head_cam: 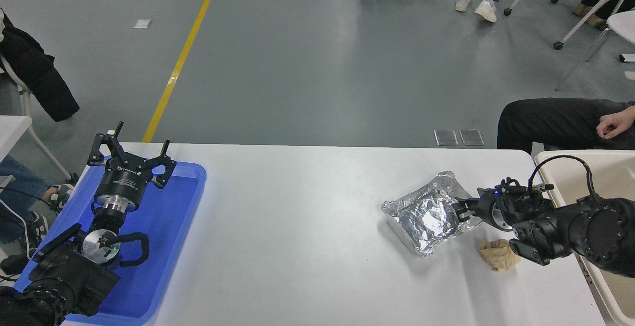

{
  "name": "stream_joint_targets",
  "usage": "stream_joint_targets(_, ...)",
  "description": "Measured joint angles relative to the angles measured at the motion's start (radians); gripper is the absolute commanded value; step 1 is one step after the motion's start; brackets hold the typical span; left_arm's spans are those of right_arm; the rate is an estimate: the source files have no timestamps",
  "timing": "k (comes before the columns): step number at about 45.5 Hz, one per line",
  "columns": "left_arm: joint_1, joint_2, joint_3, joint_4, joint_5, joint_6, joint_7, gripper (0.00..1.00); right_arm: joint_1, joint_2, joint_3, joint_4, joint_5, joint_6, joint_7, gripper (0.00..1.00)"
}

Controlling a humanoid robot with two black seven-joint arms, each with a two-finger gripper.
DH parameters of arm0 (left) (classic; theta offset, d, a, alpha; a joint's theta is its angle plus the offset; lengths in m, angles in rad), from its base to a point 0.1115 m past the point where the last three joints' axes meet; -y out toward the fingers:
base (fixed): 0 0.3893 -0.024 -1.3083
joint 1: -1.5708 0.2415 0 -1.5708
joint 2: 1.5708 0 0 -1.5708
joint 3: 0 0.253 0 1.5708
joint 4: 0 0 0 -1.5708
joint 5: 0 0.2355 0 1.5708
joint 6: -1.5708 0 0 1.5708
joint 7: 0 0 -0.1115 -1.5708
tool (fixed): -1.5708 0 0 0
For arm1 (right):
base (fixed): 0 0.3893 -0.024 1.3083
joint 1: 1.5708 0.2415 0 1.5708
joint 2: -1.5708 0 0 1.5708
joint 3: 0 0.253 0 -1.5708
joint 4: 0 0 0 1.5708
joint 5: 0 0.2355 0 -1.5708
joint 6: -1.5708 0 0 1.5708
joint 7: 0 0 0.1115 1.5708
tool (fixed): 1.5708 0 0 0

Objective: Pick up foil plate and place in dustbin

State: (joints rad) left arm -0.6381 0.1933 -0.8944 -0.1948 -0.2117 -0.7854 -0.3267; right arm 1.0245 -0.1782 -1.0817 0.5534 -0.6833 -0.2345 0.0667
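The foil plate lies on the white table at the right, shiny and crinkled, its far corner bent up. My right gripper comes in low from the right edge and sits at the plate's right rim, its fingers slightly apart around the rim. The plate still rests on the table. The beige dustbin stands off the table's right end, partly hidden behind my right arm. My left gripper is parked open over the blue tray at the lower left.
A crumpled tan paper ball lies just near side of the plate, under my right wrist. A shallow blue tray is at the left. A seated person's leg and hand are beyond the bin.
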Motion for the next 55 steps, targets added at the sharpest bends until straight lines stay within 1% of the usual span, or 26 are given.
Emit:
stream_joint_targets(1,0.0,0.0,0.0,0.0,0.0,0.0,0.0,1.0,-0.001,0.0,0.0,0.0,0.0,0.001,0.0,0.35)
stream_joint_targets(5,0.0,0.0,0.0,0.0,0.0,0.0,0.0,1.0,-0.004,0.001,0.0,-0.002,-0.001,0.002,-0.001,0.3)
stream_joint_targets(6,0.0,0.0,0.0,0.0,0.0,0.0,0.0,1.0,-0.004,0.001,0.0,-0.002,-0.001,0.003,-0.002,0.27)
stream_joint_targets(9,0.0,0.0,0.0,0.0,0.0,0.0,0.0,1.0,-0.006,0.001,0.0,-0.003,-0.001,0.004,-0.002,0.12)
stream_joint_targets(11,0.0,0.0,0.0,0.0,0.0,0.0,0.0,1.0,-0.006,0.001,-0.001,-0.003,-0.002,0.006,-0.002,0.08)
stream_joint_targets(13,0.0,0.0,0.0,0.0,0.0,0.0,0.0,1.0,-0.006,0.001,-0.001,-0.003,-0.002,0.007,-0.002,0.0)
stream_joint_targets(28,0.0,0.0,0.0,0.0,0.0,0.0,0.0,1.0,0.014,0.005,-0.005,0.011,-0.009,0.018,0.005,0.0)
stream_joint_targets(38,-0.001,0.0,0.0,0.0,0.0,0.0,0.0,1.0,0.069,-0.019,-0.015,0.065,-0.036,0.034,0.026,0.0)
stream_joint_targets(47,-0.002,-0.002,0.0,0.0,0.0,0.0,0.002,1.0,0.182,-0.071,-0.044,0.195,-0.045,0.043,0.042,0.0)
stream_joint_targets(55,-0.002,-0.003,0.0,0.0,0.0,0.0,0.002,1.0,0.355,-0.15,-0.092,0.382,-0.047,0.067,0.057,0.0)
